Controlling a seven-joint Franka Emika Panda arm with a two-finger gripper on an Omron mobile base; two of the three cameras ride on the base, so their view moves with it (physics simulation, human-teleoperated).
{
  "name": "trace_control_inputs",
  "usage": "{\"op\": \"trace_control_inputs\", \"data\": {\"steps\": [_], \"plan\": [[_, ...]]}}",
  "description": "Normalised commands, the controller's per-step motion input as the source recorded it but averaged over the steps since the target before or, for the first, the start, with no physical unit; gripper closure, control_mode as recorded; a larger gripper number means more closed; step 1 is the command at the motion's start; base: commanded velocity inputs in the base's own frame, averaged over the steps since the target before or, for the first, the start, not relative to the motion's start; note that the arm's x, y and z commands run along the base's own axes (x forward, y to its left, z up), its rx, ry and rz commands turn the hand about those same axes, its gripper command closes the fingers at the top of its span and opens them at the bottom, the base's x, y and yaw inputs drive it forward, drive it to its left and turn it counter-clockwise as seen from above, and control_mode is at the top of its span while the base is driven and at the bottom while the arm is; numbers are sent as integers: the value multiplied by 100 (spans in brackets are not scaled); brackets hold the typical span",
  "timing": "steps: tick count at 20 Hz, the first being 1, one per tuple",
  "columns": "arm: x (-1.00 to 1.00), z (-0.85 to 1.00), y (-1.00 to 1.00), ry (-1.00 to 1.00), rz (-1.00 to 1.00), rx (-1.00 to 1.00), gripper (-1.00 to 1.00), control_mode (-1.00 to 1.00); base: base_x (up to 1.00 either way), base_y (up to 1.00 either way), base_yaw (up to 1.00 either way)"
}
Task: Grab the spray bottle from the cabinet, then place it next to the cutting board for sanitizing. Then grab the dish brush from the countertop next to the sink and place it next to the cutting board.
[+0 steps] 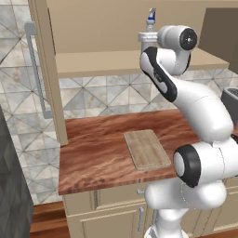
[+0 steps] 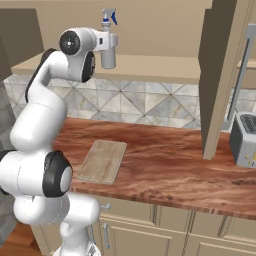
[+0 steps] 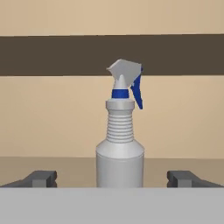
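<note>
A: Quick pass, left to right. On the left you've got the open cabinet (image 1: 51,69), door swung out with its grey bar handle (image 1: 36,69). Spray bottle (image 3: 120,144) stands upright on the cabinet shelf, nozzle up.

B: And your gripper (image 3: 112,178)?

A: Raised to shelf level, pointed straight at the bottle. In the hand view the two dark finger tips (image 3: 40,178) sit wide apart at the bottom, one on each side of the bottle's body. Jaws fully spread, holding nothing.

B: Touching the bottle?

A: Hard to say; from the left base view the wrist covers the lower bottle, so it's probably just short of contact, but you can't confirm.

B: So which step?

A: First one, the reach for the bottle. Not grasped yet. Nothing has been set beside the cutting board (image 1: 147,148), which lies flat on the countertop (image 1: 97,153) below the shelf, well apart from the bottle.

B: Next move?

A: You'd want to ease forward until the body sits between the fingers, stay centred, then close on the grey cylinder, not the ribbed neck. Lift clear of the shelf edge before pulling out and down toward the board.

B: Far right?

A: A toaster (image 2: 245,140) on the counter past the cabinet side panel. Not in your way.
</note>
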Motion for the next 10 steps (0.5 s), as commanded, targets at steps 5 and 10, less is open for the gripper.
{"op": "trace_control_inputs", "data": {"steps": [5,10], "plan": [[46,-1,0,0,4,0,-100,-100,0,0,0],[41,-7,-13,0,2,0,-100,-100,0,0,0]]}}
